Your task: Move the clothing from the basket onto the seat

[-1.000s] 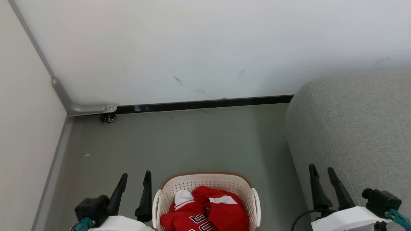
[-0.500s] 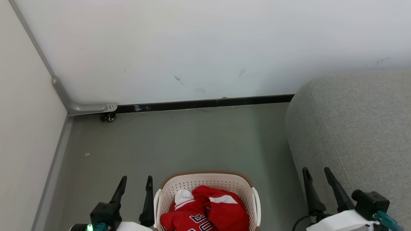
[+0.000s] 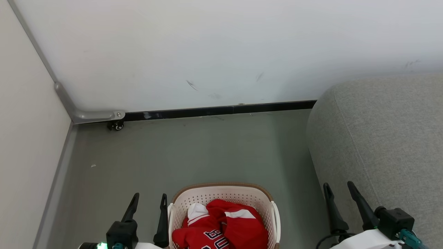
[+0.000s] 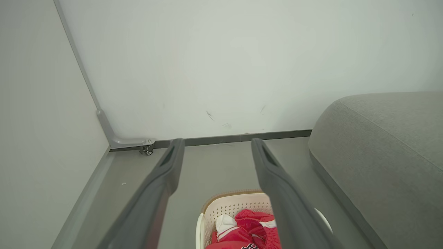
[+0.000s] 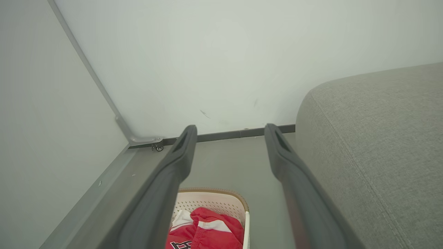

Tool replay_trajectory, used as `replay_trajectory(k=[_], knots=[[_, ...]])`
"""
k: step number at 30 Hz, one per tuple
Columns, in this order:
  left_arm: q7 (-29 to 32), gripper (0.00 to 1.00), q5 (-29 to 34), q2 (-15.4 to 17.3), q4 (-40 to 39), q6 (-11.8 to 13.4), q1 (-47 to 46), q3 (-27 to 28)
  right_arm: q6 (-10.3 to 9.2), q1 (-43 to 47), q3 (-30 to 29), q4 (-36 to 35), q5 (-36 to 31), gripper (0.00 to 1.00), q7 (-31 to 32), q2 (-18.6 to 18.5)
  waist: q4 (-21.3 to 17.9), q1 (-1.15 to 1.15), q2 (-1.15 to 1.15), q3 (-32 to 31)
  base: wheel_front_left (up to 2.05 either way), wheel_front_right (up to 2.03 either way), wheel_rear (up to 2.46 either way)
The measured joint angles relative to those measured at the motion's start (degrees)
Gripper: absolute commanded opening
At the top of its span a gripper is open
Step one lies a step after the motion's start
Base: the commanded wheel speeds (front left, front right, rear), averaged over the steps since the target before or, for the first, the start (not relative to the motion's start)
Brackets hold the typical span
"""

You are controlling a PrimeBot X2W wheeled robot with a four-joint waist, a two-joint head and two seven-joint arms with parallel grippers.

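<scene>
Left jaws and right jaws are both open, empty. Between them sits the basket [image 3: 222, 195] of clothing [image 3: 225, 229]; seat [image 3: 380, 138] beside the right jaws, wall [image 3: 221, 52] ahead.

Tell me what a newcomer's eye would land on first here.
The red clothing with white trim, heaped in the cream basket at the bottom centre of the head view, stands out against the grey floor. To its right rises the large grey seat. The left gripper and right gripper flank the basket, both open and holding nothing.
</scene>
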Motion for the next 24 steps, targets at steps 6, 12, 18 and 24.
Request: replay_trajectory(k=[6,12,18,24], knots=[[0.0,1.00,-0.1,-0.2,0.4,0.1,-0.8,0.3,0.00,0.0,0.3,0.1,0.7,1.00,-0.1,0.0,0.0,0.00,0.00,0.3,0.00,0.00,0.00],[0.0,1.00,-0.5,-0.2,0.6,0.1,-1.0,0.8,0.00,-0.1,0.8,0.2,0.9,1.00,-0.5,0.0,0.0,0.00,0.00,0.7,0.00,0.00,0.00],[0.0,1.00,-0.4,-0.2,1.1,0.1,-2.5,0.8,0.00,-0.3,1.1,0.1,1.2,1.00,-0.5,0.0,0.0,-0.01,0.00,1.4,0.00,0.00,0.00],[0.0,1.00,0.2,0.1,2.1,0.0,-4.2,0.8,0.00,-0.3,0.4,-0.8,1.4,1.00,-0.6,0.0,-0.2,-0.01,0.00,2.3,0.00,0.00,0.00]])
